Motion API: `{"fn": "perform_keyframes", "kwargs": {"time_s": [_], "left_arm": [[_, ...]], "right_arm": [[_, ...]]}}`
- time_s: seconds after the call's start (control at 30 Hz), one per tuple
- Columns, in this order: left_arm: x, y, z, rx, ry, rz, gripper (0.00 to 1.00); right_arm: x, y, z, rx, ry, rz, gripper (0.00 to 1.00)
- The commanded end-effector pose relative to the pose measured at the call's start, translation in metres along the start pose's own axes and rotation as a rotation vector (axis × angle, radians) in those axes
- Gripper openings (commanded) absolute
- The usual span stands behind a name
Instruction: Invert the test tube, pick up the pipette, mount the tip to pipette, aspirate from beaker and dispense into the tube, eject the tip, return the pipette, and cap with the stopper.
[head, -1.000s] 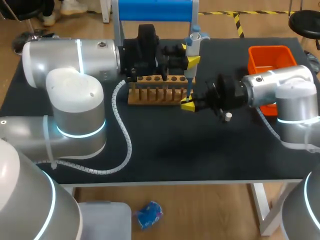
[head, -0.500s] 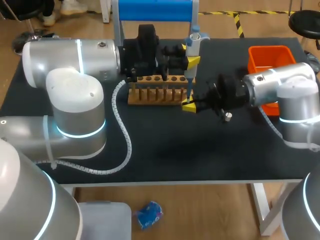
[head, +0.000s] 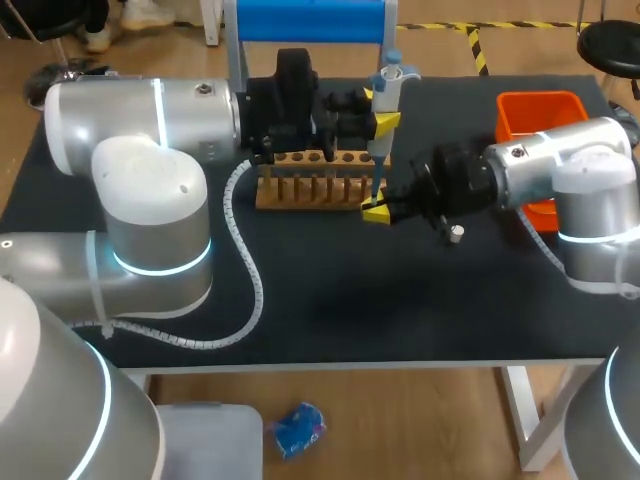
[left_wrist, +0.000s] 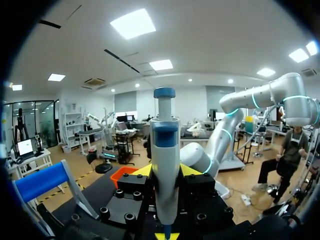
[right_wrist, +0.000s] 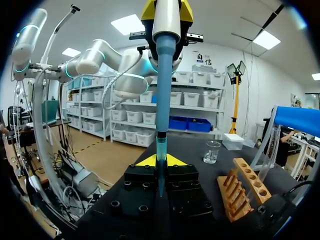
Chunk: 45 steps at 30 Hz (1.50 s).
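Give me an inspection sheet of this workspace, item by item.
Surface: black tabletop.
Job's things: white-and-blue pipette held upright; its blue tip points down at the right gripper; wooden tube rack beside it; clear glass beaker on the table.
Clutter: orange plastic bin; blue-topped stand; small white box.
Grippers: left gripper shut on the pipette; right gripper shut on its tip.
Cables: white spiral-wrapped cable hanging from the left arm.
Surroundings: nothing seen reaching over the table.
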<state>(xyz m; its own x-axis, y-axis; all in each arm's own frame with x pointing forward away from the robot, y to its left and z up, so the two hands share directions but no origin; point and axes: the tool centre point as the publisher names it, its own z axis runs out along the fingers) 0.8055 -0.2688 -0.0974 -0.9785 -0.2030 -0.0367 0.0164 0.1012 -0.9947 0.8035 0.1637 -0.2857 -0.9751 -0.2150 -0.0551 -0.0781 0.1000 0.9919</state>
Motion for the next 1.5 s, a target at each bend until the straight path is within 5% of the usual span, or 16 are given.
{"fn": "perform_keyframes", "kwargs": {"time_s": [0.03,1.5], "left_arm": [[0.000,0.002,0.001,0.006,-0.003,0.002,0.00],[0.000,0.002,0.001,0.006,-0.003,0.002,0.00]], "right_arm": [[0.003,0.000,0.002,-0.005,-0.001,0.003,0.00],[-0.008,0.020,-0.001,-0.073,-0.021,-0.046,0.00]]}}
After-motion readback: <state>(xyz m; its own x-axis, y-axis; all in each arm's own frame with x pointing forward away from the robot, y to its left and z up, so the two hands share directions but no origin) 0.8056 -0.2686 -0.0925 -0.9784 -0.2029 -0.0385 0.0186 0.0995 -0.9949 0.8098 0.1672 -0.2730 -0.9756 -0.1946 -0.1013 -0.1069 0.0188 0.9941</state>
